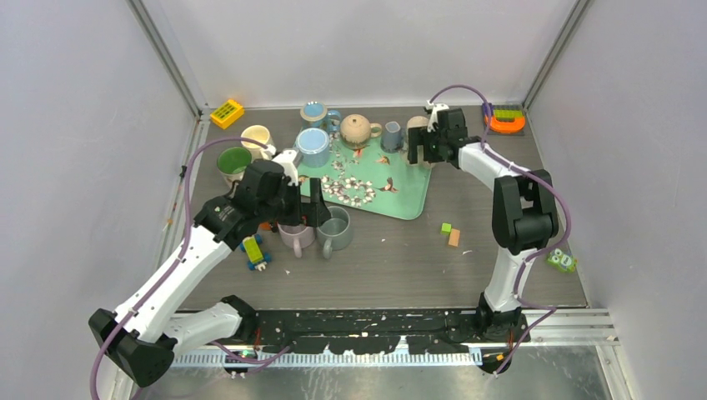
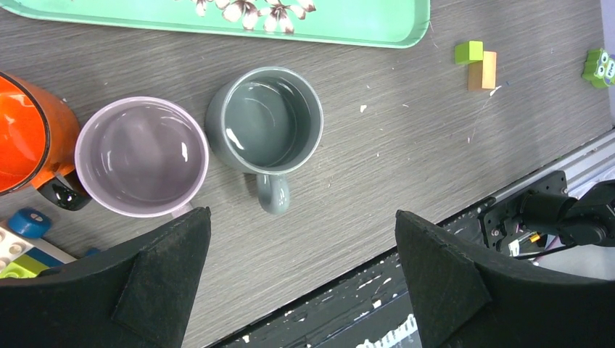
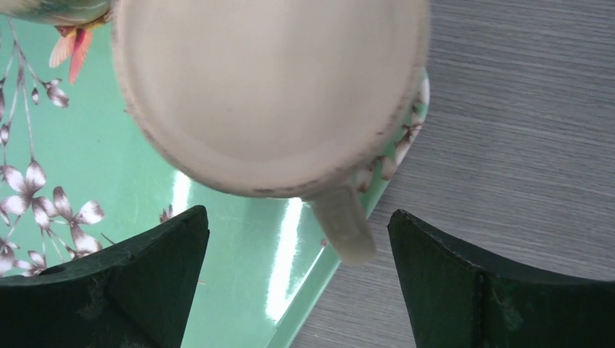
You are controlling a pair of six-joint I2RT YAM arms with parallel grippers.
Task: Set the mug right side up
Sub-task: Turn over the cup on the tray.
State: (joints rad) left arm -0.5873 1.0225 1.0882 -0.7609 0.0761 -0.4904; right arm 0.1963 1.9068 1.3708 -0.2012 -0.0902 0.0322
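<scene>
Cream ceramic is being shown base-up: the cream mug (image 3: 268, 87) is being kept upside down at the far right corner of the green floral tray (image 3: 87, 167), with its handle (image 3: 344, 228) being pointed out over the tray's rim toward the bench (image 3: 522, 145). The right end effector (image 3: 296, 225) is being held spread wide just above it, and nothing is being gripped.

The main risk is judged to be a slip. If the smooth round wall is being pinched too near the base, the mug may be squeezed out of the pads and dropped onto the tray. If the handle is being caught by a finger on the way down, the mug may be spun or pushed off the corner. During the turn, the mug may be set down across the raised rim and left tilted.

A slate-blue mug (image 1: 392, 136) is being kept close on the left, so a wide approach may be blocked on that side or the neighbour may be knocked. A round tan pot (image 1: 357, 127) is standing further along.

The left end effector (image 2: 301, 217) is likewise being held wide and empty, above an upright grey mug (image 2: 265, 119) and a lilac mug (image 2: 141, 156) just beside it, with an orange mug (image 2: 29, 138) nearby; these are well apart from the cream mug and are not being judged an obstacle
</scene>
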